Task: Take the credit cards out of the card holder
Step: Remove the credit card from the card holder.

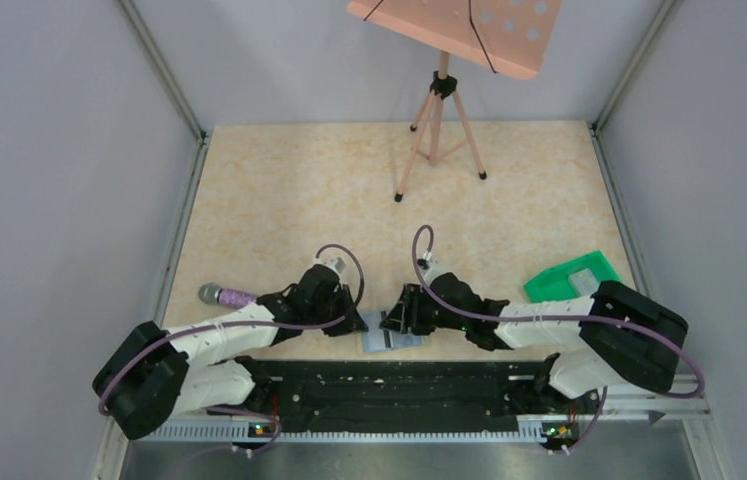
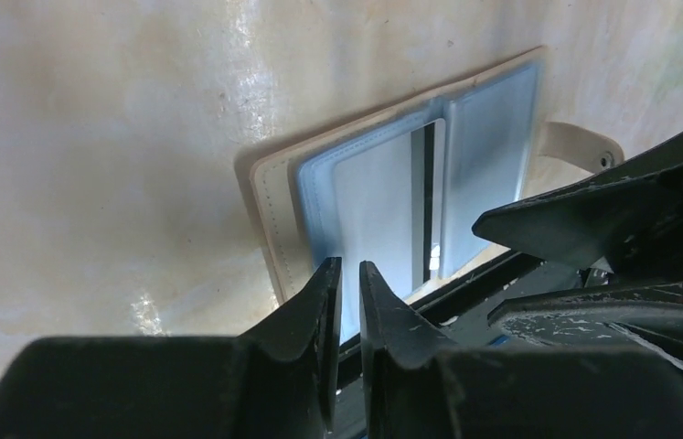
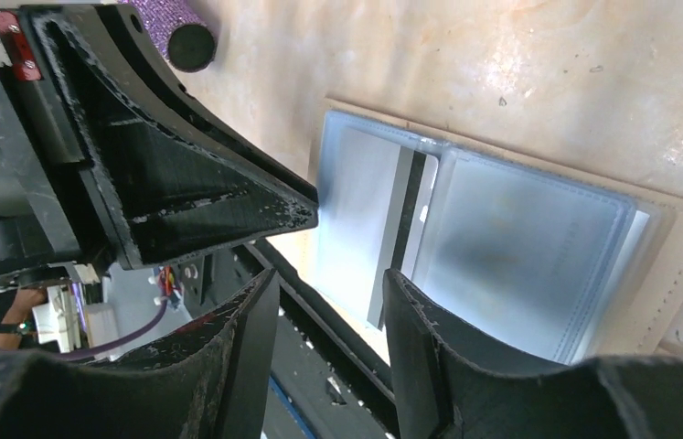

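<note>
The card holder (image 1: 390,336) lies open at the table's near edge, two light-blue panels up, beige rim round them. It shows in the left wrist view (image 2: 383,197) and the right wrist view (image 3: 520,247). A pale grey credit card with a black stripe (image 3: 408,215) sits in the panel next to the fold; it also shows in the left wrist view (image 2: 428,183). My left gripper (image 2: 348,270) hovers over the left edge of the holder's left panel, jaws almost together with nothing between them. My right gripper (image 3: 330,279) is open and empty above the holder's middle. The two grippers face each other closely over the holder.
A green tray (image 1: 549,282) with a pale flat piece in it lies at the right. A purple microphone (image 1: 227,295) lies at the left. A pink music stand on a tripod (image 1: 437,120) stands at the back. The black base rail (image 1: 399,385) runs just below the holder.
</note>
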`<action>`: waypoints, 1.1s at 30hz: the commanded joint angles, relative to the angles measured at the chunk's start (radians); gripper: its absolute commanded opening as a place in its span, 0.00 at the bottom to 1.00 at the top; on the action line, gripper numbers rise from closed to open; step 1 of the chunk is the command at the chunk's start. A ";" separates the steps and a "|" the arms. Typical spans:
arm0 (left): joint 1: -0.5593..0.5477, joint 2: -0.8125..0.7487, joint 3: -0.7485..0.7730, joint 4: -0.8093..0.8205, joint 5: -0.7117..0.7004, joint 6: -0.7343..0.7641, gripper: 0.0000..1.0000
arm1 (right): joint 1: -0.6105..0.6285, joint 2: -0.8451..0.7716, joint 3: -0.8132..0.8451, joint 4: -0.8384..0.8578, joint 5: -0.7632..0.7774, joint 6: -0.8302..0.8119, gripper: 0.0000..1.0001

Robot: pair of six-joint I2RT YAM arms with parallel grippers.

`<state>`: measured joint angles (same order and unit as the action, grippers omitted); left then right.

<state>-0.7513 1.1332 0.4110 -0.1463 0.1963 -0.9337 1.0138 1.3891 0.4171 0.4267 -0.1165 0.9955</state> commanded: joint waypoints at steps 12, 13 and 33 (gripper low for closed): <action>-0.009 0.086 -0.035 0.067 -0.029 -0.019 0.16 | -0.002 0.111 0.070 -0.085 0.055 -0.049 0.45; -0.010 0.087 -0.037 0.066 -0.029 -0.017 0.16 | -0.002 0.111 0.069 -0.087 0.056 -0.048 0.45; -0.016 0.093 -0.054 0.071 -0.045 -0.031 0.09 | -0.024 0.092 -0.033 0.166 -0.035 0.014 0.24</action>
<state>-0.7609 1.2072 0.3893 -0.0467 0.1940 -0.9710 0.9981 1.4841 0.3862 0.5129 -0.1299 0.9974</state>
